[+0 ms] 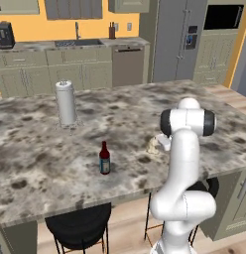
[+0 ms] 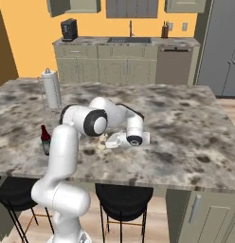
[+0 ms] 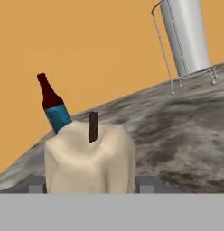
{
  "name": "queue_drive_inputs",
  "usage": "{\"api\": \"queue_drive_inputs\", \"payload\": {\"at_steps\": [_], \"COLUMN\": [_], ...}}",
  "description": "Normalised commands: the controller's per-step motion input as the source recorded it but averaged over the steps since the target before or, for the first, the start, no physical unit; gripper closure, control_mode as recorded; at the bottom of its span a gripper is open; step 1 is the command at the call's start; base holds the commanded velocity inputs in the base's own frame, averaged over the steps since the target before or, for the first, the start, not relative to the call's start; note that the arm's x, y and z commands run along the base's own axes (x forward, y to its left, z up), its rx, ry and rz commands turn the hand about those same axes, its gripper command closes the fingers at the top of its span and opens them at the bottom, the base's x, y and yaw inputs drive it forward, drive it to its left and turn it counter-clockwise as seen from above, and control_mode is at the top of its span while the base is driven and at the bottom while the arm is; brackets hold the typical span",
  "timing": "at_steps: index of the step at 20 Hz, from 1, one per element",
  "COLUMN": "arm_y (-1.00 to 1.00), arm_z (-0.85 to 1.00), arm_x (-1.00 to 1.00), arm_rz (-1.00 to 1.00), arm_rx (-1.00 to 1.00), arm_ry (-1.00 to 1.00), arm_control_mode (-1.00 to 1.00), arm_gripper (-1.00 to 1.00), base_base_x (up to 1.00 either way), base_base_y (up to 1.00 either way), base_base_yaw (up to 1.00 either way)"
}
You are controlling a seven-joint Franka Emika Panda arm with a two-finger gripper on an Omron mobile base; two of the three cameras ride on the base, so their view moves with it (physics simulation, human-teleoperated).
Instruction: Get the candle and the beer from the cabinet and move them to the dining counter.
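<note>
The beer (image 1: 104,158) stands upright on the dining counter (image 1: 40,163), toward the near edge where the stools (image 1: 79,227) are tucked under, and well in from either corner. The candle (image 1: 153,145) sits on the same top, further along that near side, well apart from the bottle. The arm is bent low over the marble, and the gripper (image 3: 91,184) is down at the candle. In the hand view the candle fills the space between the two fingertips (image 3: 35,185), its dark wick (image 3: 93,127) standing up in the middle, and the tips sit right against its sides. So the gripper looks to be grasping the candle while it rests on the counter, though I cannot tell how firmly the tips press it. From the right base view the hand (image 2: 120,139) lies nearly flat on the counter beside the pale lump of the candle (image 2: 102,144), with the beer (image 2: 45,139) off toward the left edge. A paper-towel roll (image 1: 66,102) stands upright in its wire holder nearer the far edge of the counter, well away from both. Behind the hand view's candle the beer (image 3: 52,104) shows tilted, as does the roll (image 3: 185,36); that is the camera's lean.
</note>
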Motion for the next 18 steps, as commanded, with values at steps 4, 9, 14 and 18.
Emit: {"api": "queue_drive_inputs", "payload": {"at_steps": [4, 9, 14, 18], "arm_y": [0.3, 0.55, 0.61, 0.37], "arm_z": [-0.19, 0.0, 0.0, -0.01], "arm_x": [-0.01, -0.06, -0.01, 0.0], "arm_rz": [0.0, -0.04, -0.09, -0.07], "arm_rx": [-0.06, -0.2, -0.24, -0.19], "arm_ry": [-0.09, -0.09, -0.05, -0.09], "arm_control_mode": [-1.0, -1.0, -1.0, -1.0], "arm_gripper": [1.0, 1.0, 1.0, 1.0], "base_base_x": [0.0, 0.0, 0.0, 0.0], "base_base_y": [0.0, 0.0, 0.0, 0.0], "base_base_yaw": [0.0, 0.0, 0.0, 0.0]}}
